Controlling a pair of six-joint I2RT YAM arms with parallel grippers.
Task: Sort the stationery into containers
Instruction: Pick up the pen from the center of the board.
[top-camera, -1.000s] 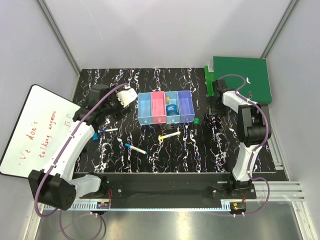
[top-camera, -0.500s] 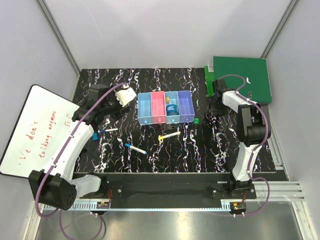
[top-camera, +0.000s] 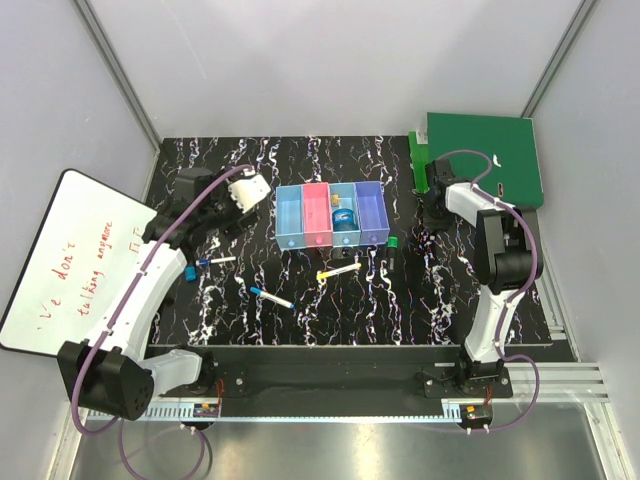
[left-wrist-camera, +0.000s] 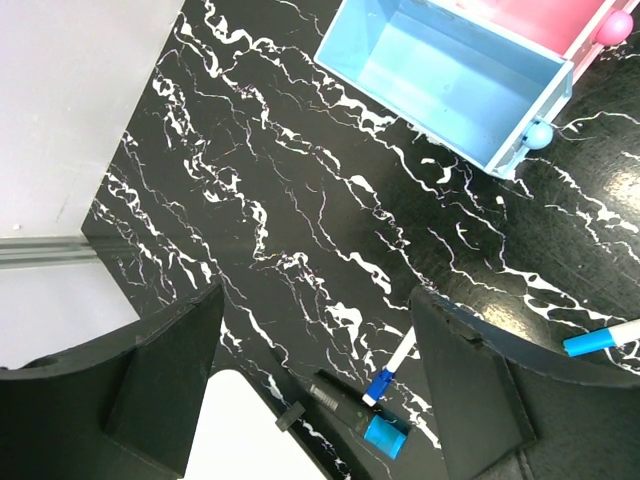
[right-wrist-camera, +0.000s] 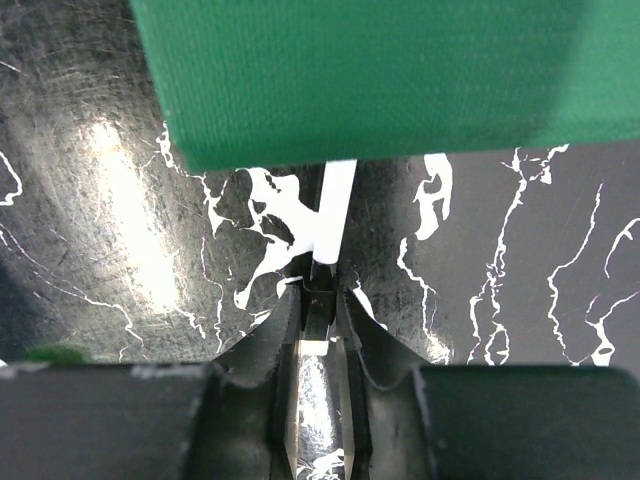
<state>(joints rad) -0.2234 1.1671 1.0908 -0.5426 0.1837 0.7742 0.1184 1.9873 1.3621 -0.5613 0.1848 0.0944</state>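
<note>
The containers are four joined bins: light blue, pink, light blue, purple. The third bin holds a round blue object and a tiny black-gold piece. A blue-capped white marker, a second blue-capped one, a yellow-and-white pen and a green-capped dark marker lie on the table. My left gripper is open and empty, left of the bins. My right gripper is shut on the small grey-white stick, whose far end lies under the folder's edge.
The green folder lies at the back right. A whiteboard with red writing leans over the table's left edge. A dark marker with a blue cap lies beside it. The light blue end bin is empty.
My left gripper has drifted slightly to the back left. The right gripper and the loose items have not moved.
</note>
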